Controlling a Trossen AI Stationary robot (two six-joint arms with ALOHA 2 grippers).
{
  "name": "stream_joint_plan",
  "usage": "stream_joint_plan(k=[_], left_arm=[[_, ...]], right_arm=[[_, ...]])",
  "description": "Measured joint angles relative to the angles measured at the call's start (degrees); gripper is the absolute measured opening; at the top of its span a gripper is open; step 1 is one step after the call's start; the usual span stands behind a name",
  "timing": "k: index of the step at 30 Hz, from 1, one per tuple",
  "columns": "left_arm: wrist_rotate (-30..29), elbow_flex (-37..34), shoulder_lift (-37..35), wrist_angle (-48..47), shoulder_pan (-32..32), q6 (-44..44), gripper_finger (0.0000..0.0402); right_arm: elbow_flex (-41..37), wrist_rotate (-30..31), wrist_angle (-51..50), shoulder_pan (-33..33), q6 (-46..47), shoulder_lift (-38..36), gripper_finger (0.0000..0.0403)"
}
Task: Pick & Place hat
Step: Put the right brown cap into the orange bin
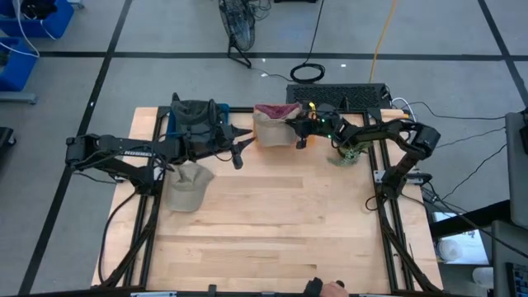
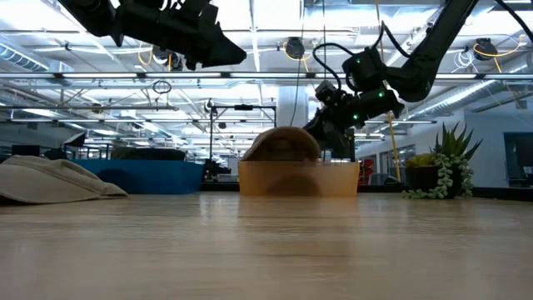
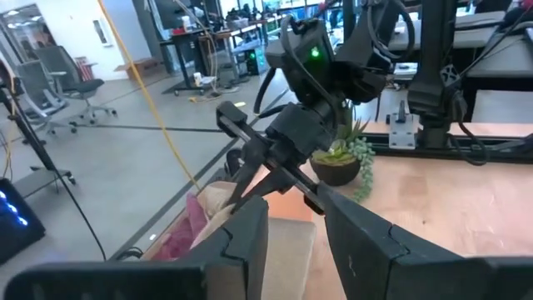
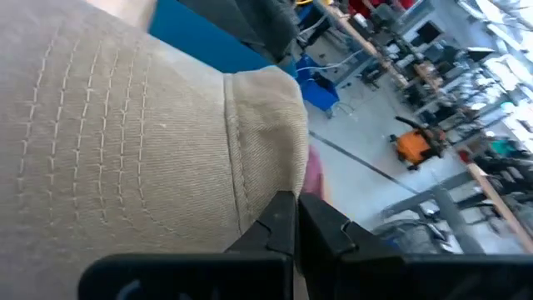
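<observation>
Between my right gripper's (image 4: 296, 218) shut fingers sits the tan hat's (image 4: 125, 133) brim edge; open floor lies beyond.

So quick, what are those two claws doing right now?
Left gripper: open, holding nothing.
Right gripper: shut at the rim of the tan cloth hat; a hold cannot be told.

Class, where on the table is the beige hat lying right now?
In the high view, the beige hat lies on the table's left side, just under the left arm, in front of the blue bin.
</observation>
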Motion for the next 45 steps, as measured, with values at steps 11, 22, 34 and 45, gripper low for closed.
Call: stream_joint_plan(k=[11,22,34,45], left_arm=[[-0.02,0.00,0.02,1.35,2.07,3.08,0.0124],[3.69,0.00,0.02,3.22,6.36,0.81,0.0124],[4.74,-0.04,0.04,-2.23,6.23,-2.97,0.0124],[4.72,-0.04,0.04,-2.21,5.60,-2.30,0.0124]], right_arm=[[-3.04,1.77,8.99,1.09,-1.18,-1.34,0.0000],[-3.08,1.66,19.39,3.12,-1.90,-1.34,0.0000],[-3.08,4.82,17.39,-0.26,-2.19,1.16,0.0000],[-3.08,4.57,16.95,-1.95,0.71,4.80,0.0000]])
